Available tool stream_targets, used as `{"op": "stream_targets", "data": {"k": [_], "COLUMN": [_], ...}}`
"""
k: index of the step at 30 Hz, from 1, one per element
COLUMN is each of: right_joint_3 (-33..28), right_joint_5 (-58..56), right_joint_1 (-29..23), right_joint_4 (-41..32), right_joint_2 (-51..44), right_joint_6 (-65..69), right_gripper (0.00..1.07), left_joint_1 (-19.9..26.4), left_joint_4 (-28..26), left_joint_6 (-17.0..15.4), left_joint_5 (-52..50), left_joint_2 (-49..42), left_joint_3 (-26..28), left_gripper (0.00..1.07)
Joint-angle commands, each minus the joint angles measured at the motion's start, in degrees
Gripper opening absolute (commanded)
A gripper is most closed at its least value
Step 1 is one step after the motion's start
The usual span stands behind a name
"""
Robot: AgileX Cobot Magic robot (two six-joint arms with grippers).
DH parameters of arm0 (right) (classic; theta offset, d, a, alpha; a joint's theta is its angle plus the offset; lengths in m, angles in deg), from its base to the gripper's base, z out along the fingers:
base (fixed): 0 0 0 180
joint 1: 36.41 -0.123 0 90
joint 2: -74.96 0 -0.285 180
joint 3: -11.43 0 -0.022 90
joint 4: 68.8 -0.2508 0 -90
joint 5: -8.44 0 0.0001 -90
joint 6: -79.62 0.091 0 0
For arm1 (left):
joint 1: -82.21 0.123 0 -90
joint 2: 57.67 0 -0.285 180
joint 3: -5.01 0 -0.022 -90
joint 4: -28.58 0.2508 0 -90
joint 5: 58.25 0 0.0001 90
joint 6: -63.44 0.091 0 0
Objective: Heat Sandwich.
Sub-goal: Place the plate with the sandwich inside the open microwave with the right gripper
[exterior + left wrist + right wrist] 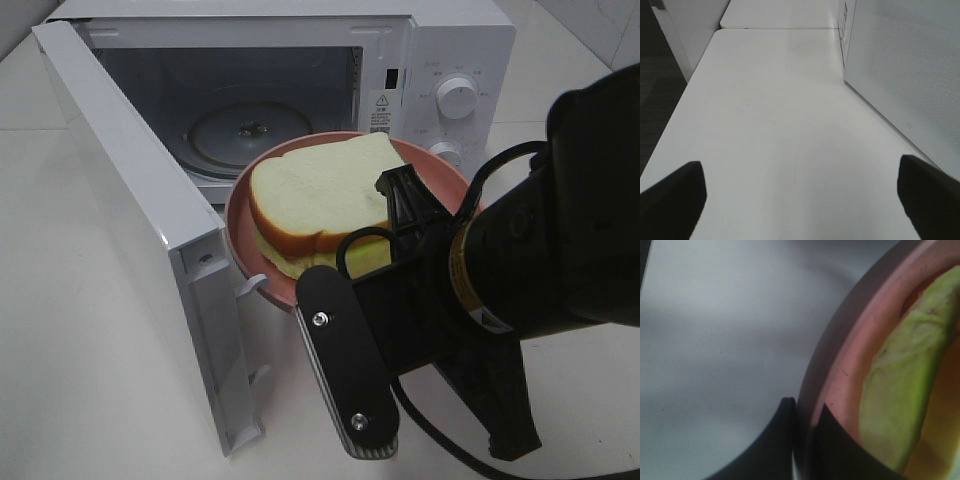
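Observation:
The sandwich (320,195), thick white bread with a tan crust and pale green filling, lies on a round pink plate (242,240). The plate sits level with the lower edge of the open microwave (450,60), just in front of its mouth. My right gripper (397,188) is shut on the plate's near-right rim. In the right wrist view its fingers (785,440) pinch the pink plate (850,355) rim, with the sandwich filling (900,390) beside them. My left gripper (800,200) is open above bare table, holding nothing.
The microwave door (130,200) swings out to the left, and the glass turntable (250,130) lies inside. My right arm (540,250) fills the lower right. In the left wrist view the microwave's open door (905,65) stands over the white table (780,100).

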Motion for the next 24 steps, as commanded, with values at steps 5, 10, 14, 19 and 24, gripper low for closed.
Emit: {"op": "stream_targets", "data": {"k": [5, 10, 14, 19, 24], "right_joint_3": [0.11, 0.11, 0.11, 0.11, 0.11], "right_joint_5": [2.12, 3.55, 4.3, 6.82, 9.51], "right_joint_1": [0.69, 4.98, 7.96, 11.23, 15.13], "right_joint_4": [0.86, -3.09, -5.33, -8.08, -12.89], "right_joint_2": [-0.63, -0.63, -0.63, -0.63, -0.63], "right_joint_6": [-5.04, -11.46, -18.91, -26.87, -35.92], "right_gripper": [0.01, 0.01, 0.01, 0.01, 0.01], "left_joint_1": [0.23, 0.23, 0.23, 0.23, 0.23], "left_joint_4": [0.0, 0.0, 0.0, 0.0, 0.0], "left_joint_6": [0.0, 0.0, 0.0, 0.0, 0.0], "left_joint_5": [-0.23, -0.23, -0.23, -0.23, -0.23], "left_joint_2": [-1.43, -1.43, -1.43, -1.43, -1.43], "left_joint_3": [-0.11, -0.11, -0.11, -0.11, -0.11], "left_gripper": [0.98, 0.98, 0.98, 0.98, 0.98]}}
